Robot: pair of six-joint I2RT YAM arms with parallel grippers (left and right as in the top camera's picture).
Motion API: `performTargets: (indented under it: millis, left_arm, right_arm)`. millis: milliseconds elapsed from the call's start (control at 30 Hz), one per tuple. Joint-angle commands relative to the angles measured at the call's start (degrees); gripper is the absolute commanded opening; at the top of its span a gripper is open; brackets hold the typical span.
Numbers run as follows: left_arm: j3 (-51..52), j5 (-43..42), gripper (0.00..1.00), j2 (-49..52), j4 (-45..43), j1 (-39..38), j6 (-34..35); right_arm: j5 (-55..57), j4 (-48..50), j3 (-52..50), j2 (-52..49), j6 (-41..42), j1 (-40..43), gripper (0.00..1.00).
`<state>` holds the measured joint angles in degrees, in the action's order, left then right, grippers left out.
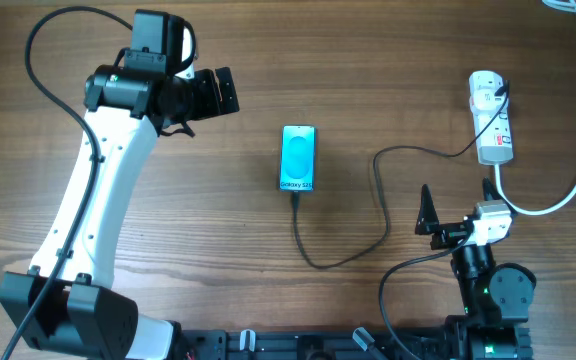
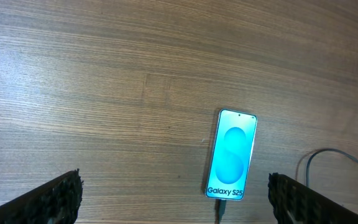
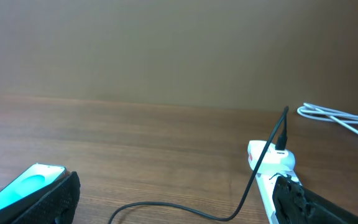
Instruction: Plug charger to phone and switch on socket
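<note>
The phone (image 1: pixel 298 156) lies flat mid-table with its cyan screen lit; it also shows as phone (image 2: pixel 230 154) and phone (image 3: pixel 23 186). The charger's thin black cable (image 1: pixel 340 258) loops from the phone's lower edge over to the white socket (image 1: pixel 490 118) at the right. Its connector tip (image 2: pixel 219 208) meets the phone's bottom edge. The black plug (image 3: pixel 281 140) sits in the socket (image 3: pixel 272 165). My left gripper (image 1: pixel 226 92) hovers open up-left of the phone, nothing between its fingers (image 2: pixel 55 199). My right gripper (image 1: pixel 458 202) stands open just below the socket, empty.
The socket's thick white cord (image 1: pixel 558 200) runs off its near end and curves up along the right table edge, also seen as cord (image 3: pixel 340 118). The black cable's slack (image 3: pixel 185 208) lies on the wood between the phone and the socket.
</note>
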<state>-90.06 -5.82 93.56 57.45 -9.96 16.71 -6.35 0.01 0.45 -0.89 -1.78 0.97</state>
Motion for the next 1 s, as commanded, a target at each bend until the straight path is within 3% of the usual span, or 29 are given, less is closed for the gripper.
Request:
performTargets:
  millis: [0, 700, 967]
  left_arm:
    - [0.0, 0.2, 1.00, 0.3, -0.1, 0.2, 0.5]
    - [1.0, 0.4, 1.00, -0.3, 0.3, -0.4, 0.2]
    - [14.1, 1.0, 1.00, -9.7, -5.1, -0.4, 0.3]
  right_arm:
    - [0.3, 0.2, -0.1, 0.6, 0.3, 0.2, 1.00]
    - [0.3, 0.2, -0.1, 0.6, 0.3, 0.2, 1.00]
    - [0.3, 0.2, -0.1, 0.6, 0.3, 0.2, 1.00]
